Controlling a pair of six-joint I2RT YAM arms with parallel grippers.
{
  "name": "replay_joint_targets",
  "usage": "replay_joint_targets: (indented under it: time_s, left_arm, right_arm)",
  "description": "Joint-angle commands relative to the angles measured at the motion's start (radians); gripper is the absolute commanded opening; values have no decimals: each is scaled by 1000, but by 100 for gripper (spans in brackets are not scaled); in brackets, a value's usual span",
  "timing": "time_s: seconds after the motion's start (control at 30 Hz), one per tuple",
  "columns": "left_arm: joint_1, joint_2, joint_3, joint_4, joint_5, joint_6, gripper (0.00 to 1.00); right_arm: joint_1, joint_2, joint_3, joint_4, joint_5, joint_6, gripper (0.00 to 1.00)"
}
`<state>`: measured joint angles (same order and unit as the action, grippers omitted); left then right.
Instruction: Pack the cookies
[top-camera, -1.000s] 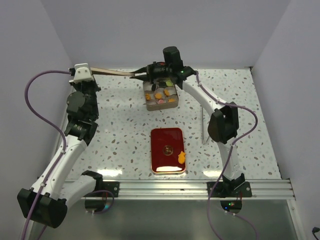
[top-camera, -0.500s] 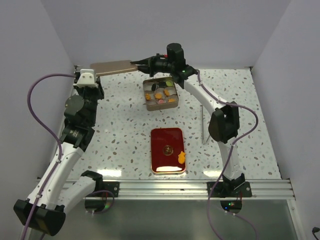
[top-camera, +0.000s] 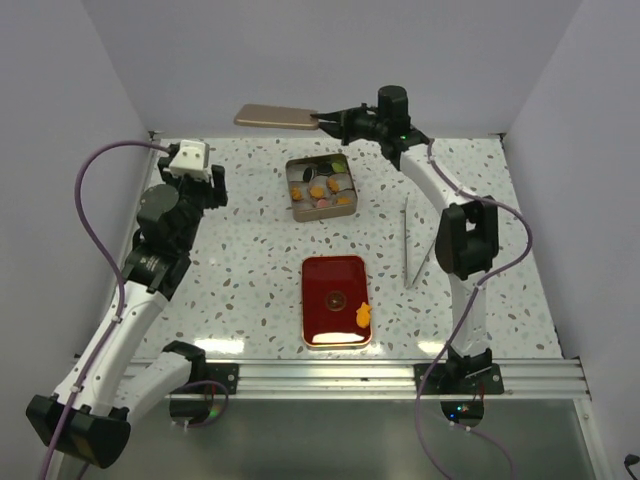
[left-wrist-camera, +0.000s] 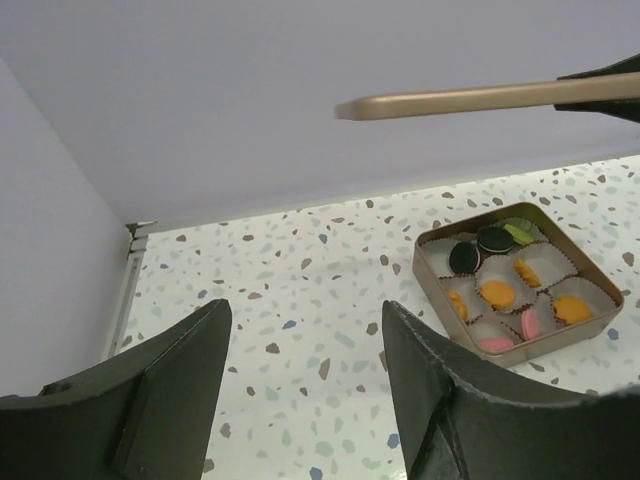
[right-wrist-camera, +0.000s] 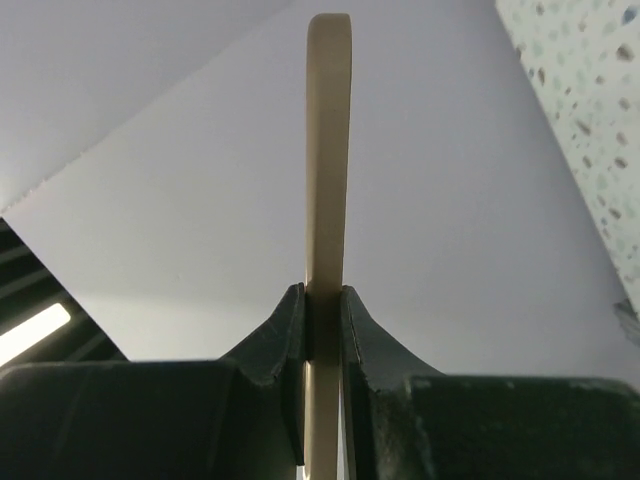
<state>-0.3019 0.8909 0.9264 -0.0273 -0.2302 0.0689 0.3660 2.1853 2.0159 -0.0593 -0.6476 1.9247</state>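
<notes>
Over on the left, the left gripper (left-wrist-camera: 303, 325) hangs above the speckled table (top-camera: 240, 260) with its two fingers spread wide and nothing between them. It sits well apart from everything else and faces the back wall.

Next comes a flat tan lid (top-camera: 278, 117), held level in the air near the back wall, above and behind the open tin (top-camera: 321, 188). The right gripper (top-camera: 332, 120) has its fingers (right-wrist-camera: 290, 335) pinched tight on the right edge of that lid. The right wrist view shows the lid edge-on, squeezed between both pads.

The tin rests on the table near the back, uncovered. Most of the cookies (left-wrist-camera: 497, 293) lie inside it in white paper cups: two black ones and a green one toward the back, several orange in the middle, and pink along the near side.

Closer to the arm bases lies the red rectangular tray (top-camera: 320, 325). A brown disc (top-camera: 336, 297) sits near its centre and an irregular orange cookie (top-camera: 363, 316) lies at its right edge.

Just right of the tray, thin metal tongs (top-camera: 407, 250) lie on the table, running front to back.
</notes>
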Motion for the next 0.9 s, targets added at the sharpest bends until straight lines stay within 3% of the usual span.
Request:
replay_joint_targets:
  time_s: [0.0, 0.13, 0.17, 0.23, 0.3, 0.43, 0.6, 0.87]
  left_arm:
    - [-3, 31, 86, -51, 23, -60, 68]
    - [1, 123, 207, -131, 35, -170, 77]
    - [10, 172, 235, -150, 34, -196, 79]
    - [64, 229, 328, -230, 95, -283, 81]
    - [107, 304, 373, -278, 211, -340, 82]
    - [153, 384, 417, -267, 287, -446, 82]
    - [167, 499, 424, -229, 364, -532, 80]
    - [168, 693, 351, -45, 437, -616, 75]
  right_arm:
    - [-84, -125, -31, -4, -50, -159, 0]
    - [-170, -130, -33, -100, -173, -473, 0]
    - [-195, -127, -10, -243, -182, -563, 0]
    - [-214, -125, 32, -351, -216, -791, 0]
    - [-231, -127, 23, -427, -242, -900, 0]
    - [-251, -139, -8, -592, -216, -1235, 0]
    - [-256, -138, -54, -548, -270, -1351, 0]
    - [-262, -90, -141, -237, -254, -1241, 0]
